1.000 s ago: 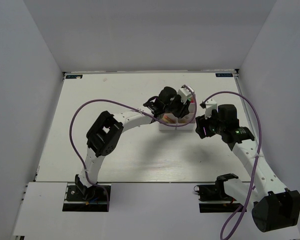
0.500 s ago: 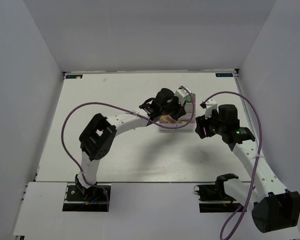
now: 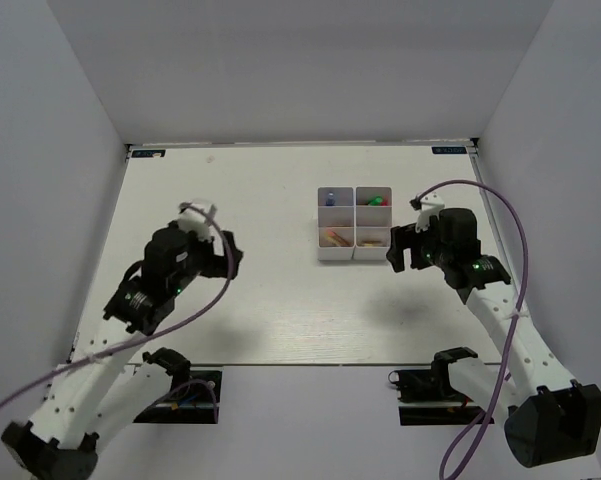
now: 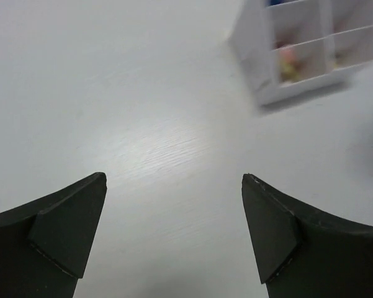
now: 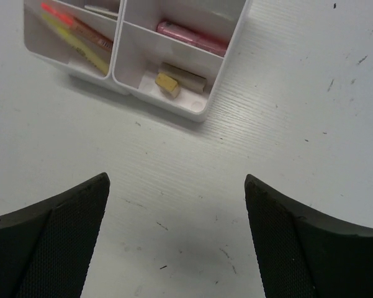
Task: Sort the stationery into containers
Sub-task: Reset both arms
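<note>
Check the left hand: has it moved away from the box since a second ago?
Yes. The left hand has pulled back from over the white box, leftward and down in the top view, and now sits well left of it, open.

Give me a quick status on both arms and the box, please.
Left fingers open, empty, left of box. Right fingers open, empty, near box. Pens, erasers inside. Nothing in the way.

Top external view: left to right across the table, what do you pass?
left gripper, open → white six-compartment box → right gripper, open, just off the box's right side
</note>
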Robot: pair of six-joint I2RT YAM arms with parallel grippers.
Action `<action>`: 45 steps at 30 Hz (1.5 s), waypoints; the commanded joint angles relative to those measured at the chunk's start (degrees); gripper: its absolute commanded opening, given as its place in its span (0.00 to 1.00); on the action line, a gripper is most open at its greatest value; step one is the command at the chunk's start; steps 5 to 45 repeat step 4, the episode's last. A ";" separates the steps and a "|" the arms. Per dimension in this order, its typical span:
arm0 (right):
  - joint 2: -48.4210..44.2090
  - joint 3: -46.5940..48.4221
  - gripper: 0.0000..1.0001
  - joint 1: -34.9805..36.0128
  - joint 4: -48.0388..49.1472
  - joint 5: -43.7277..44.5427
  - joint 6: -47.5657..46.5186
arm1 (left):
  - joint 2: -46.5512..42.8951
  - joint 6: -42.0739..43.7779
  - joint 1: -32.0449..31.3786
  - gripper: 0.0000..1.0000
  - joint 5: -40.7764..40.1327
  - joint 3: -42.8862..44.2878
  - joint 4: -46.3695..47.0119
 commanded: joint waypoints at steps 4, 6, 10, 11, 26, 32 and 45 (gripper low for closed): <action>-0.30 -0.79 0.90 -0.31 4.39 1.93 4.03 | -9.73 -0.33 9.40 1.00 4.02 -16.27 -3.43; -0.30 -0.79 0.90 -0.31 4.39 1.93 4.03 | -9.73 -0.33 9.40 1.00 4.02 -16.27 -3.43; -0.30 -0.79 0.90 -0.31 4.39 1.93 4.03 | -9.73 -0.33 9.40 1.00 4.02 -16.27 -3.43; -0.30 -0.79 0.90 -0.31 4.39 1.93 4.03 | -9.73 -0.33 9.40 1.00 4.02 -16.27 -3.43; -0.30 -0.79 0.90 -0.31 4.39 1.93 4.03 | -9.73 -0.33 9.40 1.00 4.02 -16.27 -3.43; -0.30 -0.79 0.90 -0.31 4.39 1.93 4.03 | -9.73 -0.33 9.40 1.00 4.02 -16.27 -3.43; -0.30 -0.79 0.90 -0.31 4.39 1.93 4.03 | -9.73 -0.33 9.40 1.00 4.02 -16.27 -3.43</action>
